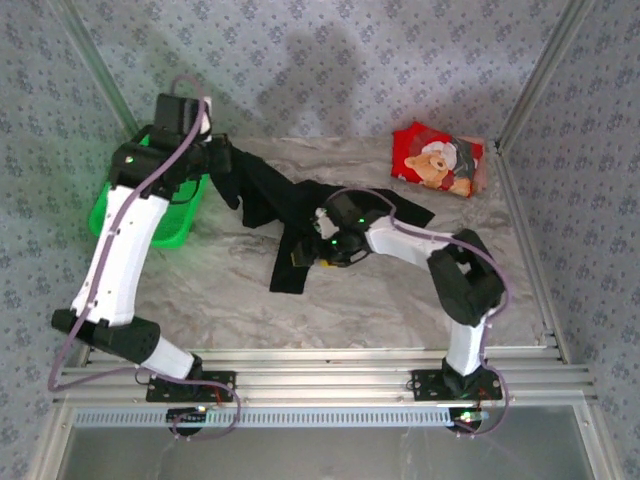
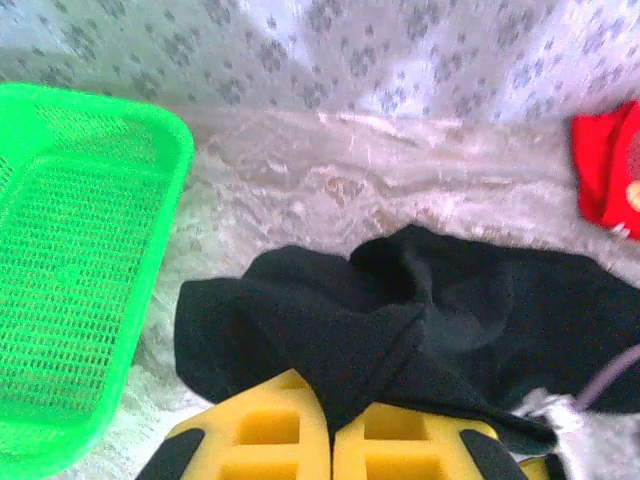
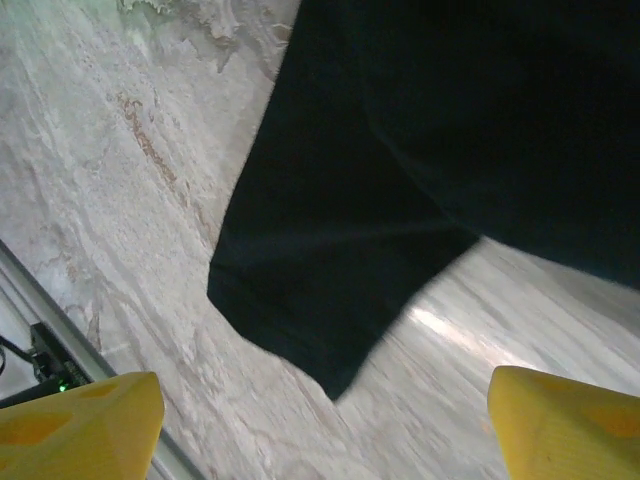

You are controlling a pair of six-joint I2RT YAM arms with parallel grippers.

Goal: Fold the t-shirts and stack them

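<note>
The black t-shirt (image 1: 290,205) lies crumpled and stretched across the middle of the table. My left gripper (image 1: 222,160) is shut on a bunched fold at its far left end, beside the basket. In the left wrist view the yellow fingers (image 2: 265,425) pinch the black cloth (image 2: 430,300) between them. My right gripper (image 1: 308,255) hovers over the shirt's near hanging part. In the right wrist view it (image 3: 325,430) stands open, with a corner of the black shirt (image 3: 330,260) ahead of the jaws and nothing between them. The red t-shirt (image 1: 437,160) with the bear print lies folded at the back right.
A green mesh basket (image 1: 175,215) sits at the table's left, under my left arm, and is empty in the left wrist view (image 2: 70,250). Patterned walls close the back and sides. A metal rail (image 1: 330,365) runs along the table's near edge.
</note>
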